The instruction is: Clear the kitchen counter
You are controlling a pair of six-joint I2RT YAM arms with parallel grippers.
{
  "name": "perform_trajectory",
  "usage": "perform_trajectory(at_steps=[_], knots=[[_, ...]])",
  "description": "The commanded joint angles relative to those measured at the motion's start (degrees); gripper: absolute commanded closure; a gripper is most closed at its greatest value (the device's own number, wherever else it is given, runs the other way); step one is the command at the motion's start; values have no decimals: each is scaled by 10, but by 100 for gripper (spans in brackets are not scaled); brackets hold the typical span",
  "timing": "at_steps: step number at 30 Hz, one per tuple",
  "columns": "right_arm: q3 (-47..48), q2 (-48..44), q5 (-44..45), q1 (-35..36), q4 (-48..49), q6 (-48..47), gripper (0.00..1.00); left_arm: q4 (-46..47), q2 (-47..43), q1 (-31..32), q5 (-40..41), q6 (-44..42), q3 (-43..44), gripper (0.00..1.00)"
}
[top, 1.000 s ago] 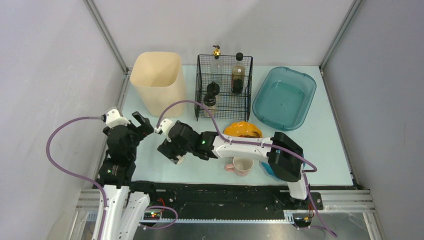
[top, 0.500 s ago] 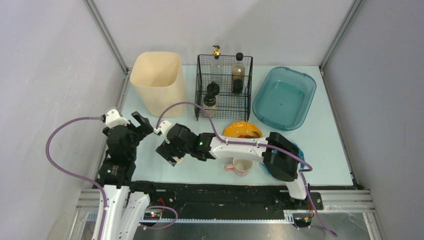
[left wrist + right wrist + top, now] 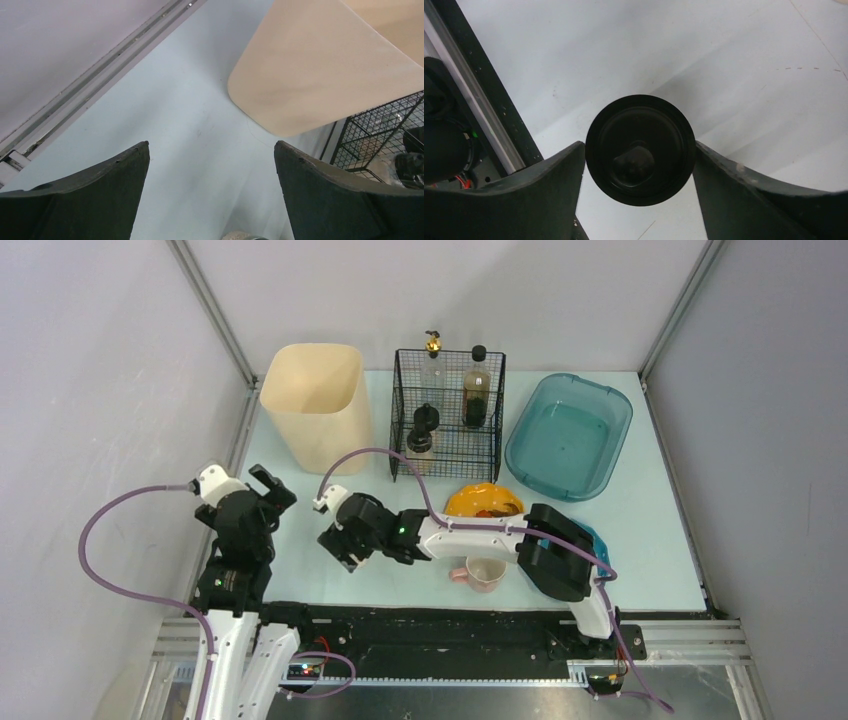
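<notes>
Kitchen counter [image 3: 655, 530] spreads pale mint-blue from the black front rail to the back wall, and it is not yet cleared. A pink mug [image 3: 484, 573] and an orange dish [image 3: 485, 500] sit on its near middle. A beige bin [image 3: 315, 400], a wire basket [image 3: 448, 425] of bottles and a teal tub [image 3: 568, 435] line the far edge.

Our right gripper [image 3: 640, 147] reaches across to the near left part of the counter. Its wrist camera looks down on a round black cap [image 3: 640, 125], which we take to be the top of a standing bottle. The jaws stand fairly wide on either side of the cap and their inner edges seem to meet its rim, but we cannot tell whether they press on it. Our left gripper [image 3: 212, 200] hangs wide apart and empty over bare counter just beside the bin.

We judge the step in hand to be the grasp of this bottle. To do it well we want the cap centred between the fingers, so that both sides arrive together and nothing shoves the bottle over. A smooth round cap may slip, so we would grip under its rim if the fingers reach, firmly but not hard. Then we lift straight up before any sideways travel, hold the bottle upright, and pass over the mug and dish. The wire basket looks the likely home for it.
</notes>
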State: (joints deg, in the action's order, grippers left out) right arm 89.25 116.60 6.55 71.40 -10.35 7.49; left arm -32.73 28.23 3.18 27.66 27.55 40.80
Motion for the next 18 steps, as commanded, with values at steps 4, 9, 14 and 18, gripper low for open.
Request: perform_trajectory(at_steps=[4,9,14,18], knots=[[-8,0,-18,-5,22,11,40,5,2,-6,37,22,-3,2],[-9,-15,3,-2,24,-4,62,5,3,-6,34,22,-2,2],[-9,-50,28,6,28,-30,67,5,3,-6,32,21,-2,2],[-4,-96,46,12,30,-49,68,5,3,-6,31,21,-3,2]])
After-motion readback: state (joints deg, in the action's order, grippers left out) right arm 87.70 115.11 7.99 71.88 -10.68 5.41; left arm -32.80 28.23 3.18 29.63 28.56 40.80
